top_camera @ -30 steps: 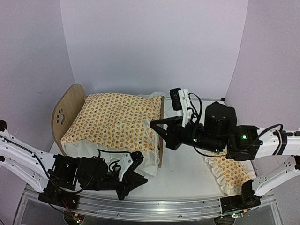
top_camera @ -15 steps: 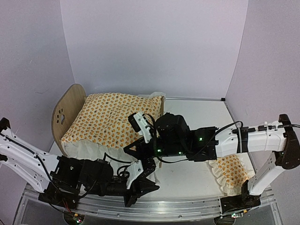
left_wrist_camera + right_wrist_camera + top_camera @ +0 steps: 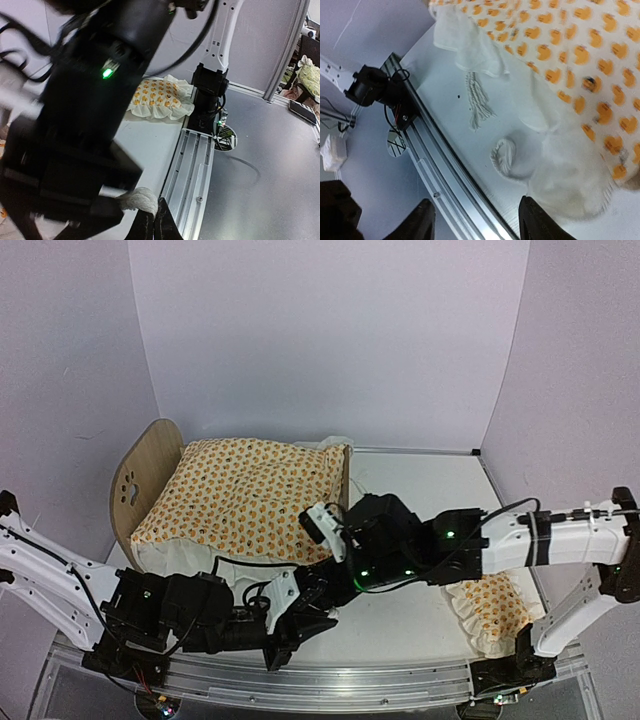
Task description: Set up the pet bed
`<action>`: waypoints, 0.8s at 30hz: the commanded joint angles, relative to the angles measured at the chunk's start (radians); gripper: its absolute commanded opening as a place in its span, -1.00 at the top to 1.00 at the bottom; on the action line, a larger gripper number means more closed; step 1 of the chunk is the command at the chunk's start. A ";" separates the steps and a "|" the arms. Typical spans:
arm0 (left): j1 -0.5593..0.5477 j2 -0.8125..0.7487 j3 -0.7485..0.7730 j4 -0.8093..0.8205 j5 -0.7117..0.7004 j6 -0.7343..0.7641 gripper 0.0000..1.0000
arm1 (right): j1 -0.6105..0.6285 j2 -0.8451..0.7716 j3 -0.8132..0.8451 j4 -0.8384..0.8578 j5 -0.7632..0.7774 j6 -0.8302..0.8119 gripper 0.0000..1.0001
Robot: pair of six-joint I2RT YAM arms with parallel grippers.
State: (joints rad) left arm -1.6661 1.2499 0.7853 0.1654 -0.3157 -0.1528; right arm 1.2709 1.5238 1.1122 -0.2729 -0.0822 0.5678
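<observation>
The pet bed (image 3: 143,478) stands at the back left, with a light-wood end board that has a paw cutout. The orange-patterned quilt (image 3: 240,502) covers it and hides the mattress. The quilt's white ruffle (image 3: 570,175) hangs over the near corner. My right gripper (image 3: 318,587) hovers open over that corner (image 3: 477,222), above the table's front rail, with nothing between its fingers. My left gripper (image 3: 310,625) hovers beside it, shut (image 3: 152,225). A white tuft (image 3: 137,200) touches its tips; whether it is pinched does not show.
The small ruffled pillow (image 3: 495,602) lies at the near right by the right arm's base (image 3: 207,90). A tassel (image 3: 479,102) and a loop of ruffle (image 3: 502,156) lie on the table near the metal front rail (image 3: 445,175).
My right arm has come down from beside the bed's foot to the quilt's near corner, and its jaws have opened. My left gripper has shifted slightly right, still shut.
</observation>
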 commanded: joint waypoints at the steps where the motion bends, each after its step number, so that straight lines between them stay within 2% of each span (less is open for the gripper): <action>1: -0.003 -0.036 0.027 0.046 -0.110 -0.004 1.00 | -0.016 -0.238 -0.117 -0.052 0.157 0.100 -0.32; 5: -0.003 -0.071 0.003 0.047 -0.173 -0.027 1.00 | -0.019 -0.282 -0.303 0.061 0.140 0.174 -0.34; 8: -0.003 -0.091 -0.007 0.047 -0.197 -0.037 1.00 | -0.011 -0.279 -0.500 0.430 0.037 0.168 -0.35; 11: -0.003 -0.098 -0.004 0.047 -0.213 -0.044 1.00 | 0.042 -0.211 -0.622 0.782 0.074 0.046 -0.40; 15: -0.003 -0.106 -0.005 0.046 -0.227 -0.049 1.00 | 0.117 -0.059 -0.658 1.106 0.304 -0.096 -0.47; 17: -0.003 -0.115 -0.010 0.046 -0.229 -0.053 1.00 | 0.125 0.055 -0.669 1.248 0.407 -0.101 -0.48; 19: -0.003 -0.119 -0.012 0.046 -0.235 -0.052 1.00 | 0.128 0.158 -0.658 1.378 0.434 -0.126 -0.46; 24: -0.003 -0.143 -0.021 0.045 -0.243 -0.064 1.00 | 0.133 0.334 -0.599 1.475 0.507 -0.115 -0.41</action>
State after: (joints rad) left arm -1.6661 1.1553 0.7696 0.1654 -0.5308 -0.1955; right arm 1.3987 1.7767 0.4629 0.9451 0.3077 0.4854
